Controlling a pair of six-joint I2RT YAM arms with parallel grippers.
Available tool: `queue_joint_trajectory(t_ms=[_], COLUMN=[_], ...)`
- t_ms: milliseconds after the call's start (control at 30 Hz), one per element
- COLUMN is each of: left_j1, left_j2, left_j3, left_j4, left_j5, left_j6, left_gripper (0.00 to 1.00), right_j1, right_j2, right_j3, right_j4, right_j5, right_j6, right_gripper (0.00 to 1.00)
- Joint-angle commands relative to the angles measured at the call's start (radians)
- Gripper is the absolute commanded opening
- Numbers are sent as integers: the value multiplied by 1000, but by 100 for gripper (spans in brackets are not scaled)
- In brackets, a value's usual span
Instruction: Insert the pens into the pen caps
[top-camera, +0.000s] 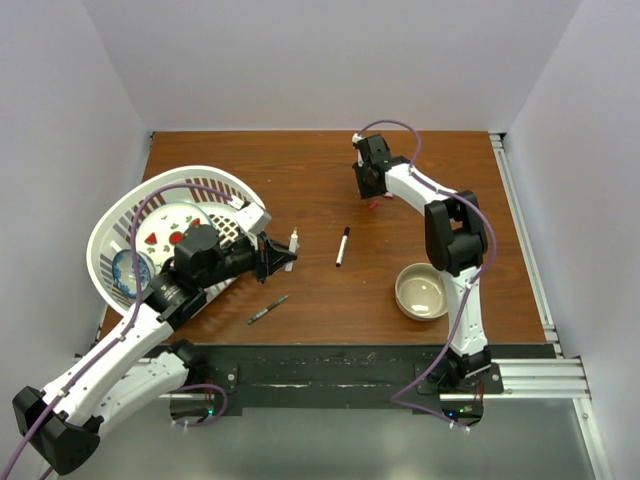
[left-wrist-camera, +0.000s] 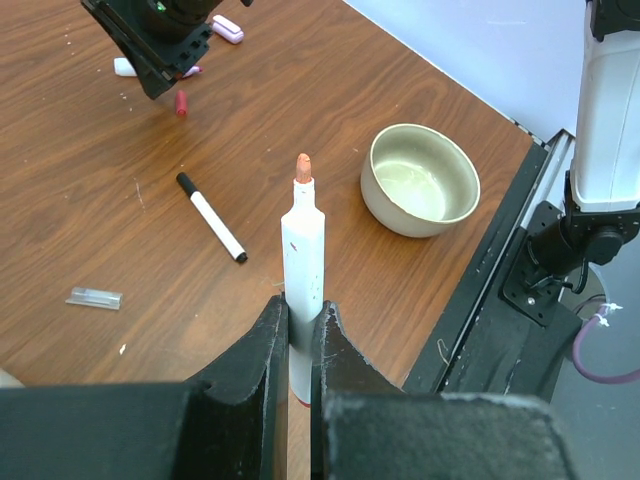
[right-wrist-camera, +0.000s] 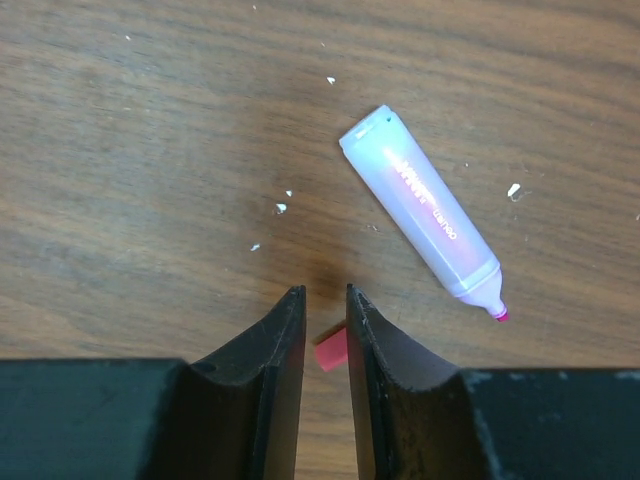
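Two sets of fingers are showing on my feeds. The left fingers (left-wrist-camera: 262, 350) are clamping tight on the lower barrel of a white marker (left-wrist-camera: 303, 250), which is pointing upward, crosswise to the fingers, with its orange tip bare, above the desk (top-camera: 320, 165).

The right fingers (right-wrist-camera: 275, 350) are standing only a narrow gap apart at the far side of the desk. A red cap (right-wrist-camera: 331, 352) is showing in that gap, against the inner face of one finger, and they are not pinching it yet, just hanging over it. Just beside them a pink highlighter (right-wrist-camera: 420, 210) is lying flat, uncapped.

Further out, a pale pink cap (left-wrist-camera: 228, 28) is lying beyond the right wrist. A slim white pen (top-camera: 342, 246) with a black end is resting mid-desk, and a dark grey pen (top-camera: 268, 309) is lying nearer the front edge. A beige bowl (top-camera: 421, 291) is sitting near the right arm's base, and a white basket (top-camera: 110, 230) is leaning tilted on the left. A small clear scrap (left-wrist-camera: 94, 297) is lying near the white pen. Plain pale walls are closing in the brown wooden desk on three sides.
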Motion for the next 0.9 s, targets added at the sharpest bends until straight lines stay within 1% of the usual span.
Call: queue_joint_trajectory(t_ms=[0,367,500,733,867], left_j1=[5,3,5,5,5], left_j2=[-15,-19,-25,-30,-30], left_j3=[10,10,7,4,3], left_j4=[10,7,7,8,8], left_j5=[-25,-29,-31,-29,-26], left_j6=[16,16,13,10,8], left_gripper=[0,0,0,0,0], right_j1=[-8,-11,-10,-11,-10], right_j2=[-16,-91,-149,-268,-318], right_j3=[1,-117,-143,-264,-324], right_j4=[-13,-20,-54,-54,-45], right_j5=[5,39,51,-21,-46], right_j6=[-17,-19,3,24,32], right_gripper=[26,24,23,25,28])
